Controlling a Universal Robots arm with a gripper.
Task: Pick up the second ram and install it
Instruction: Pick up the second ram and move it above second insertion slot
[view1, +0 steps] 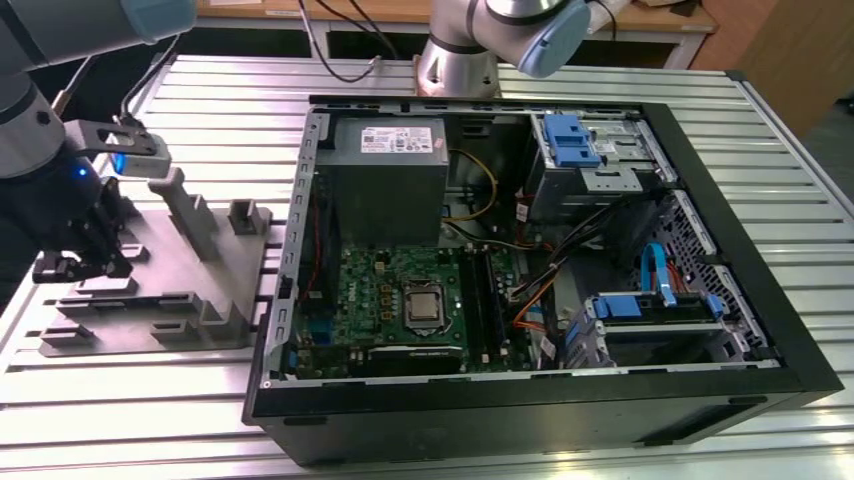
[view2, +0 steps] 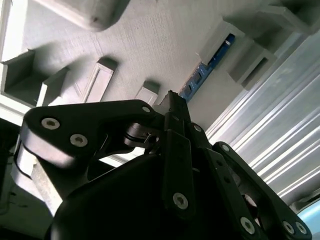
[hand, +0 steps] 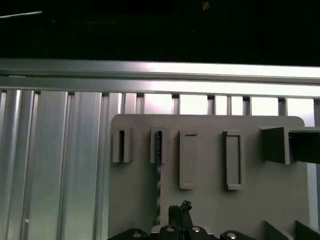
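The second ram (view2: 205, 70) is a thin dark stick with a blue edge. It stands on edge in the slots of a grey fixture plate (view2: 150, 40). In the first wrist view the ram (hand: 158, 175) shows as a narrow dark line running from a slot toward my gripper (hand: 180, 209). My gripper (view2: 171, 97) is shut, with its black fingertips pressed together right beside the near end of the ram. I cannot tell whether they touch it. In the exterior view my gripper (view1: 80, 268) hangs low over the fixture (view1: 160, 300) at the exterior view's left.
An open black computer case (view1: 534, 395) lies on the slatted aluminium table (view1: 134, 400). Inside it are a green motherboard (view1: 400, 290), cables and blue drive bays (view1: 567, 140). A second arm's base (view1: 461, 60) stands behind the case. Raised grey blocks (view1: 187, 210) stick up from the fixture.
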